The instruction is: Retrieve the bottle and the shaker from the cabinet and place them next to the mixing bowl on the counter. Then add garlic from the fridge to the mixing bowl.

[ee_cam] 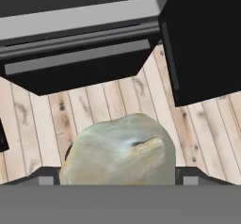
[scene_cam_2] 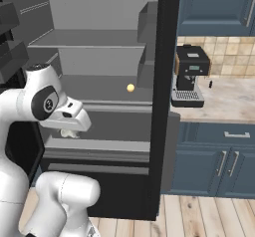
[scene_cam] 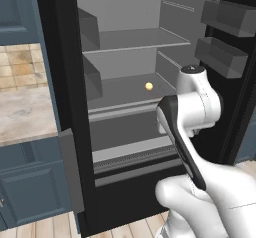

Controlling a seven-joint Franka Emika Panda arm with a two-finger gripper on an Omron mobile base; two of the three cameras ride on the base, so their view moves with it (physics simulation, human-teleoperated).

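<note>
My gripper point(ee_cam: 117, 177) is shut on a pale, lumpy garlic bulb point(ee_cam: 117, 148) and points down at the wooden floor in front of the fridge's bottom edge. In the right base view the garlic point(scene_cam_2: 69, 133) peeks out under the white hand, low before the open fridge point(scene_cam_2: 99, 7). From the left base the arm hides the hand, and the fridge point(scene_cam: 120, 2) stands open with grey shelves. The beige counter point(scene_cam: 25, 112) lies left of it. The bottle and the mixing bowl are out of view.
A small yellow ball point(scene_cam: 148, 86) point(scene_cam_2: 130, 87) rests on the fridge's middle shelf. Grey door bins point(scene_cam: 220, 57) hang to the right. A black coffee machine point(scene_cam_2: 189, 76) stands on the counter point(scene_cam_2: 229, 101); a tiny dark upright thing point(scene_cam_2: 210, 84) beside it could be the shaker, too small to tell.
</note>
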